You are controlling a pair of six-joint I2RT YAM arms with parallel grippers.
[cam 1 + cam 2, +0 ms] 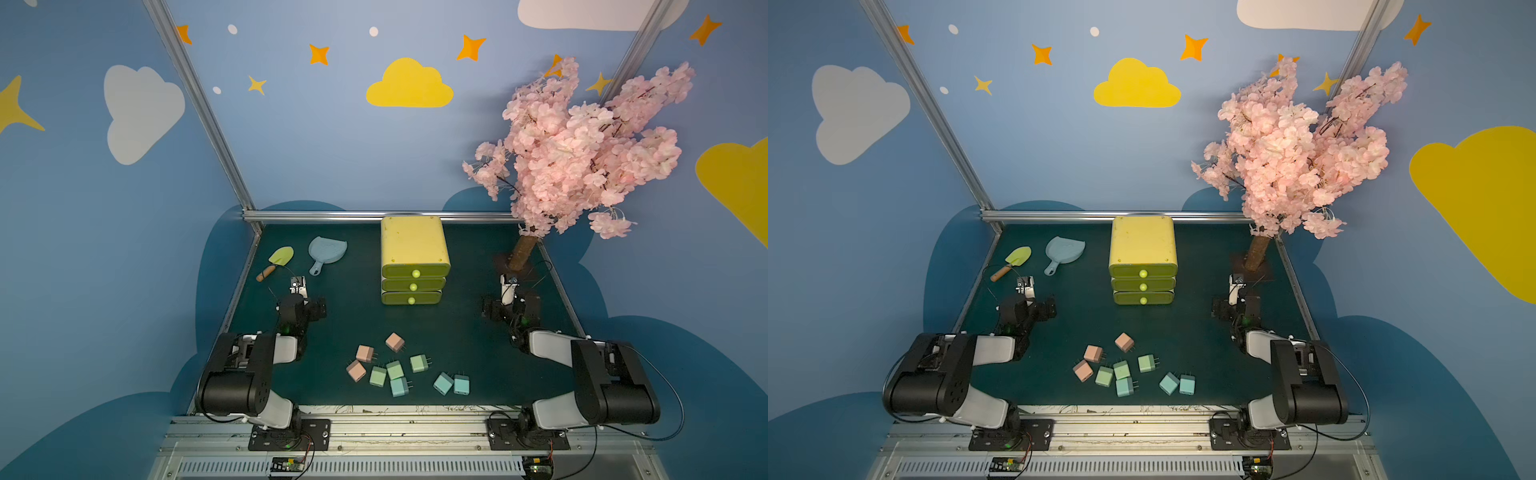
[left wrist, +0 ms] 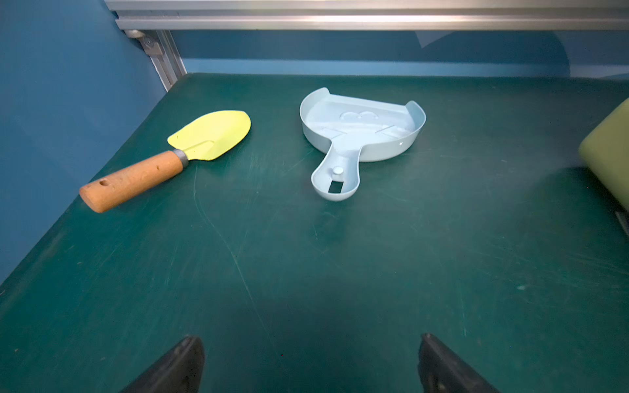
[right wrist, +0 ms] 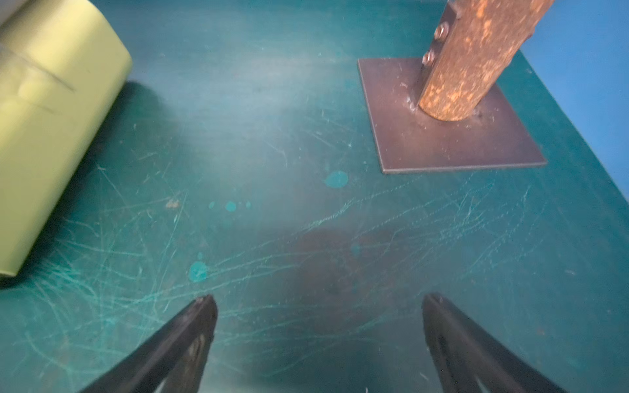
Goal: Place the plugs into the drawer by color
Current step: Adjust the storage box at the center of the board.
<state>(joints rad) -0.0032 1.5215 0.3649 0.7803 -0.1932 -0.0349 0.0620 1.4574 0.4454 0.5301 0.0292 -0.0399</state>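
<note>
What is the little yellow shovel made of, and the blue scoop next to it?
The shovel's blade looks like painted metal, thin and smooth with a matte yellow coat, though it could be plastic. Its handle seems to be wood: orange-brown, speckled, with a hole near the end. The blue scoop looks like moulded plastic: one pale, slightly shiny piece.

You're in a staged robot lab cell: aluminium frame (image 1: 201,108), cloud-painted walls (image 1: 332,145), fake tree (image 1: 582,145), arms (image 1: 237,382) bolted to a rail (image 1: 407,432).

Trowel (image 1: 277,261), dustpan (image 1: 327,253), blossom tree (image 1: 582,149)
</note>
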